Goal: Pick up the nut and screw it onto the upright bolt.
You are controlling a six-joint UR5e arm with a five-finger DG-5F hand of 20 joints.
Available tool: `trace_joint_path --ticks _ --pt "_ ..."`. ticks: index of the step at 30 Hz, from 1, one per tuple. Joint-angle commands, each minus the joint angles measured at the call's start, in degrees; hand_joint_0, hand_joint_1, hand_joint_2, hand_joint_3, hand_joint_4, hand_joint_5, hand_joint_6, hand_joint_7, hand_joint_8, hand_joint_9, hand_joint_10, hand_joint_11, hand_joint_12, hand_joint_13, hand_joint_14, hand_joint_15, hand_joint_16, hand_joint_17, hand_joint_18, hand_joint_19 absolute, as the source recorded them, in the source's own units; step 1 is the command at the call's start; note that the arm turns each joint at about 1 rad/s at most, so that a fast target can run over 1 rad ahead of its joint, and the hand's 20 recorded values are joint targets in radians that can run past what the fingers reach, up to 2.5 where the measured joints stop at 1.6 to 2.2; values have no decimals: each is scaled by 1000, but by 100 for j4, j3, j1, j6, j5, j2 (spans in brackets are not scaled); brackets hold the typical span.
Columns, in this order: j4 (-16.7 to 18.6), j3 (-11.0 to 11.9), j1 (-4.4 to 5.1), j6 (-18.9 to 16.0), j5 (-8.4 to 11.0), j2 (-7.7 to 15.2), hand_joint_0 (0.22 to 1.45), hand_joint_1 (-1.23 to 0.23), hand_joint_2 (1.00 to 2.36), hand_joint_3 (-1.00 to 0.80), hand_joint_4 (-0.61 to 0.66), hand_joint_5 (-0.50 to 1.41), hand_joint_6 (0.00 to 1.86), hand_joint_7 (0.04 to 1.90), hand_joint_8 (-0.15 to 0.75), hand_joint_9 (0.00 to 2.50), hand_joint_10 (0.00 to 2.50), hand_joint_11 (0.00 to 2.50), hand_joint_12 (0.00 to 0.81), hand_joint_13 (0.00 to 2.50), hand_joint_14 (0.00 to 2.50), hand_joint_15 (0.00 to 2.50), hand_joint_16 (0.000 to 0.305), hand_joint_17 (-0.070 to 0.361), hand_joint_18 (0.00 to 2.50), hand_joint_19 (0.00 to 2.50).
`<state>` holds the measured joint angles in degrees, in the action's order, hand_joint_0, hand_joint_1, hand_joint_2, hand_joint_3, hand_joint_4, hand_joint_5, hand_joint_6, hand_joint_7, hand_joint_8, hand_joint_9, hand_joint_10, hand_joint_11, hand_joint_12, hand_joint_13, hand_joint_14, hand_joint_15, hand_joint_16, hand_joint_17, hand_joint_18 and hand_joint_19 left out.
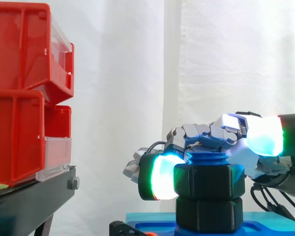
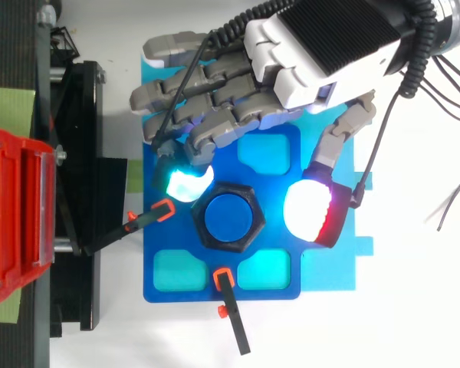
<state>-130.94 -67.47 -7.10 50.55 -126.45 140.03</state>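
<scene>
A black hex nut [image 2: 208, 232] sits threaded on the upright blue bolt [image 2: 231, 216] in the middle of the blue base plate [image 2: 291, 254]. In the side view the nut [image 1: 209, 181] rests on a second black hex block [image 1: 209, 214], and the bolt's thread [image 1: 206, 160] pokes out above it. My hand [image 2: 322, 38] reaches in from the upper right and straddles the nut. One glowing fingertip [image 1: 162, 177] lies against the nut's left side. The thumb pad [image 2: 310, 211] hovers to the right, higher than the nut and apart from it.
Red bins [image 1: 24, 98] on a black stand [image 1: 34, 196] rise at the left. Two black clamps with orange tips [image 2: 163, 211] [image 2: 224, 280] hold the plate at its left and front edges. White table surrounds the plate on the right.
</scene>
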Motion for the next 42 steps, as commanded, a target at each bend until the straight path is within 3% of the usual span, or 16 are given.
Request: trace_joint_path --ticks 1,14,24,30,36,42 --pt "34 -3 -10 -10 -11 6 397 -164 1000 -500 254 -60 502 1266 286 543 0 0 356 234 0 0 45 102 0 0" --pt "122 -3 -63 -19 -91 -2 408 -190 1000 -500 249 6 500 1415 279 727 0 0 341 360 0 0 42 95 0 0" --pt "148 -3 -72 -19 -91 -2 413 -203 1000 -500 263 42 501 1398 251 904 0 0 313 450 0 0 38 85 29 0" --pt "210 5 -81 -19 -135 -2 406 -196 1000 -500 307 -63 504 1074 270 768 0 0 342 364 0 0 42 94 0 0" --pt "280 32 -107 -72 -196 -2 401 -208 1000 -500 223 -135 503 810 257 642 0 0 355 297 0 0 44 99 0 0" --pt "227 216 -116 -124 -328 -2 396 -225 1000 -500 154 -192 501 621 241 481 0 0 360 202 0 0 46 104 0 0"
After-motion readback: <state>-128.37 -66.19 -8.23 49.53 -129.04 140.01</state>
